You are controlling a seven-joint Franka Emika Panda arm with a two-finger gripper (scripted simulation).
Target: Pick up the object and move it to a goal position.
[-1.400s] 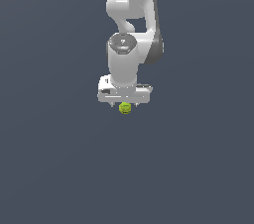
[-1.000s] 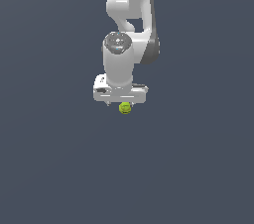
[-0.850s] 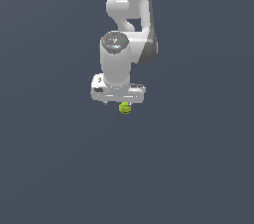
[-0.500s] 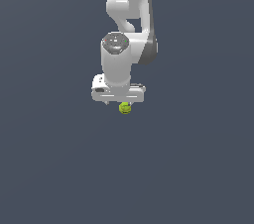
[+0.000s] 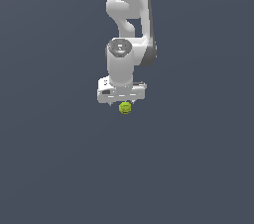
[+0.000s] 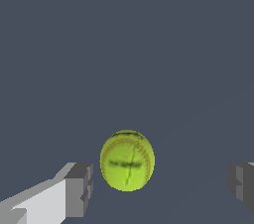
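Observation:
The object is a small yellow-green ball (image 5: 125, 108) with reddish seams and dark markings, lying on the dark grey floor. In the exterior view the white gripper (image 5: 124, 104) hangs straight above it and the hand covers the ball's upper edge. In the wrist view the ball (image 6: 127, 160) lies between the two grey fingertips (image 6: 79, 189), closer to one of them, with a gap on each side. The gripper (image 6: 158, 188) is open around the ball and does not touch it.
The flat dark grey floor (image 5: 198, 168) spreads all around. The white arm (image 5: 130, 15) rises above the gripper. No goal marker shows in either view.
The hand drifted slightly toward the exterior view's left, then came back over the ball and a little lower. The ball has stayed in place.

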